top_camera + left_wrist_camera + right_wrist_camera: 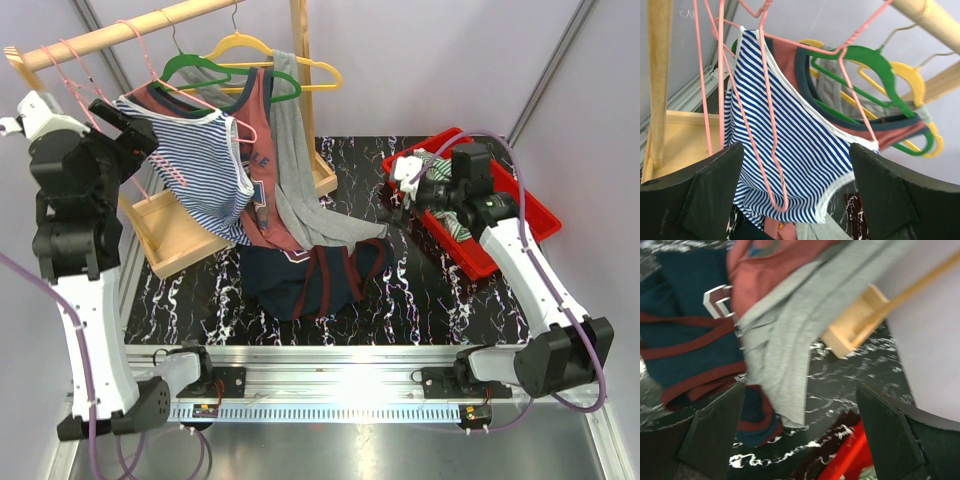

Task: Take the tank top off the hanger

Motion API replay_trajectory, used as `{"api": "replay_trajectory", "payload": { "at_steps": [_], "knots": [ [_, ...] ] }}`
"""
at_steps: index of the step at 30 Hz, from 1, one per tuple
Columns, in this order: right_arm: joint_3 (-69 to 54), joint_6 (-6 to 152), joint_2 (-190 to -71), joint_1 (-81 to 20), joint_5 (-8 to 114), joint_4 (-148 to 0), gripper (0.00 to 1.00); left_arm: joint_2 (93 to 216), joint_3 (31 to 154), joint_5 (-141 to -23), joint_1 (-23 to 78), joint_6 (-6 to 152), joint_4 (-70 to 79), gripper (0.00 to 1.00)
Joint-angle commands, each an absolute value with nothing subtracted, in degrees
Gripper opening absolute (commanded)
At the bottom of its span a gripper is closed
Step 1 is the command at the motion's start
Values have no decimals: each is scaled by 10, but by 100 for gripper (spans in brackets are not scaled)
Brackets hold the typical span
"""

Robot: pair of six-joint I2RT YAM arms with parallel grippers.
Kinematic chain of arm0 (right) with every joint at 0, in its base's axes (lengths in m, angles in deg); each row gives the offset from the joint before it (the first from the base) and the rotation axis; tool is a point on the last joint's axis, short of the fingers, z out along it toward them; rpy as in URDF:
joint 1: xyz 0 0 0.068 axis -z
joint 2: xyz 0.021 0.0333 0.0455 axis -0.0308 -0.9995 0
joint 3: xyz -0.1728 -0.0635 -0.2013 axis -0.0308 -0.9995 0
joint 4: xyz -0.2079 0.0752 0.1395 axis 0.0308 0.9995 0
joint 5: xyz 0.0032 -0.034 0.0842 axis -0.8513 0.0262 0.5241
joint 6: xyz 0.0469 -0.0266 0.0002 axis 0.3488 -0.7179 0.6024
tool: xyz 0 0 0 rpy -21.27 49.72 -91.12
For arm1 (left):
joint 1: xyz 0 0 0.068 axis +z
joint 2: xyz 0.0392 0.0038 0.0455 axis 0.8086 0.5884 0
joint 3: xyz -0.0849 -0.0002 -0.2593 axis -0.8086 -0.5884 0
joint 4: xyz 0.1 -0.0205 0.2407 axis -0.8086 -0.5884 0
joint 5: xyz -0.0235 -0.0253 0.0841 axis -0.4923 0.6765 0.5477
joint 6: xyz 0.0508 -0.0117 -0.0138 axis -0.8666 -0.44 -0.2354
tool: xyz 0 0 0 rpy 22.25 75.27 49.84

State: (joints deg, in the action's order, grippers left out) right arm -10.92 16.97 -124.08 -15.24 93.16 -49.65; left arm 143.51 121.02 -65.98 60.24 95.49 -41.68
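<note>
A blue-and-white striped tank top [205, 170] hangs on a pink wire hanger [160, 165] at the left end of the wooden rail [120, 30]. In the left wrist view the striped tank top [805, 150] and a loop of the pink hanger [771, 125] fill the space ahead of my fingers. My left gripper [135, 135] [796, 147] is open, level with the top's left edge, and holds nothing. My right gripper [405, 195] [800, 387] is open and empty, high over the table by the red bin [520, 215].
A maroon top [265, 150] on a green hanger [215, 68] and a grey top [295, 170] on a yellow hanger [270, 50] hang beside the striped one. A navy top [300, 275] lies on the table. The rack's wooden tray [170, 235] sits below.
</note>
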Motion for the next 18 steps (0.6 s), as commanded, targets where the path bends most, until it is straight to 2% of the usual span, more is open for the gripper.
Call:
{"api": "replay_trajectory", "payload": {
  "at_steps": [1,5,10,18],
  "knots": [
    [-122,4,-1262,-183,998,-382,100,1396,1206,-707,606,939,-417,94],
    [-128,-87,-1303,-232,986,-334,99,1361,1190,-751,606,895,-440,99],
    [-153,-100,-1356,-288,949,-380,100,1279,1127,-755,605,842,-446,99],
    [-140,-5,-1454,-360,890,-485,100,1150,1049,-773,605,799,-407,99]
  ]
}}
